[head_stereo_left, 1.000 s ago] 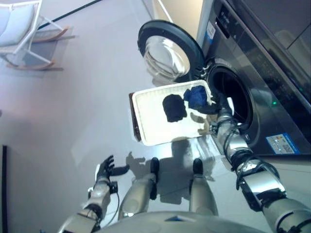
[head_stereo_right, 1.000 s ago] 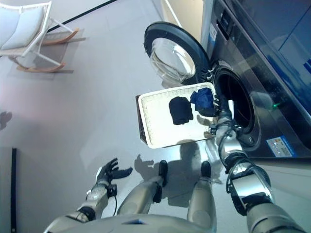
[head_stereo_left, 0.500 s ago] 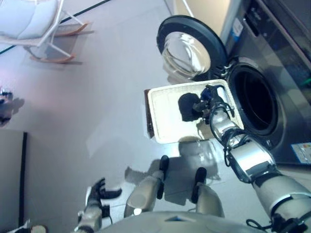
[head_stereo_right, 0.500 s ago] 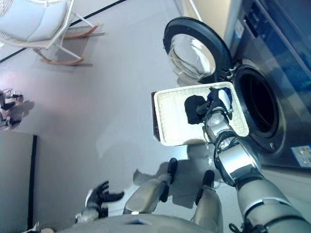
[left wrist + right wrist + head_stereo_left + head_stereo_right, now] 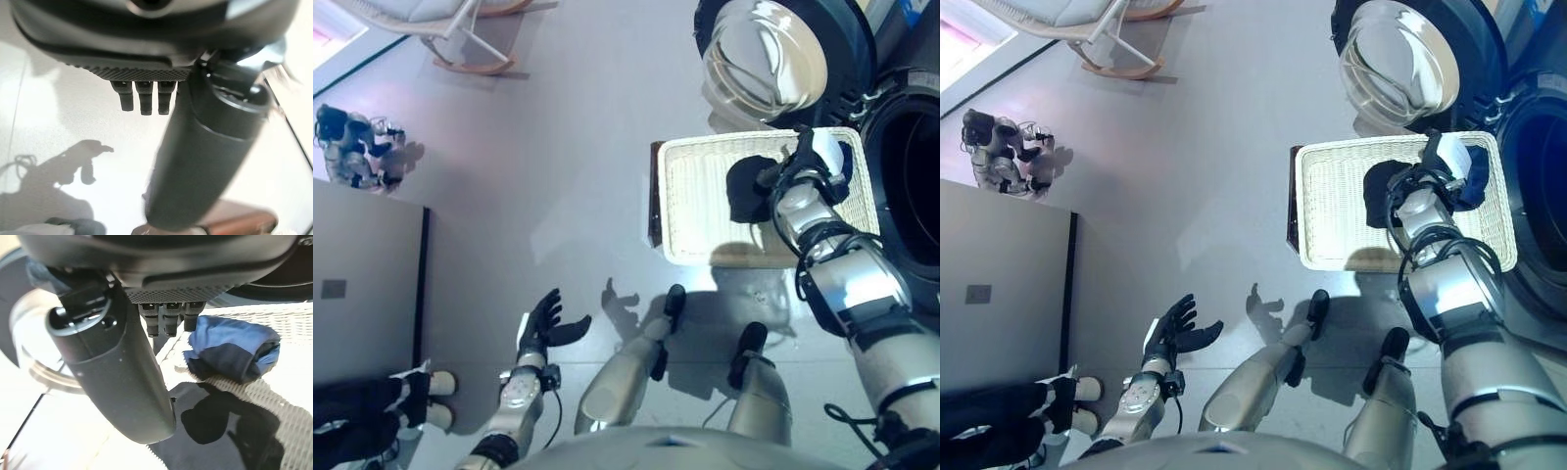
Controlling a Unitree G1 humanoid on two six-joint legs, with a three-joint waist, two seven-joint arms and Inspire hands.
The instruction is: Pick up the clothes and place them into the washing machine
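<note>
A shallow white wicker basket (image 5: 690, 211) rests on a low dark brown box (image 5: 653, 196) beside the washing machine's open drum (image 5: 915, 171). A black garment (image 5: 747, 191) and a rolled blue garment (image 5: 844, 162) lie in the basket. My right hand (image 5: 808, 162) hovers over the basket between the two garments, fingers relaxed and holding nothing. In the right wrist view the blue garment (image 5: 234, 347) lies just past the fingers (image 5: 166, 318). My left hand (image 5: 546, 323) hangs open at my left side, over the floor.
The machine's round door (image 5: 773, 59) stands open behind the basket. A rocking chair (image 5: 460, 29) stands at the far left, with a small robot (image 5: 352, 147) nearby. A grey panel (image 5: 362, 264) and a person's shoes (image 5: 421, 397) are at my left.
The camera has swung, shifting the whole picture. My right hand has drawn back from the drum's edge to a spot over the basket. Both garments lie as before.
</note>
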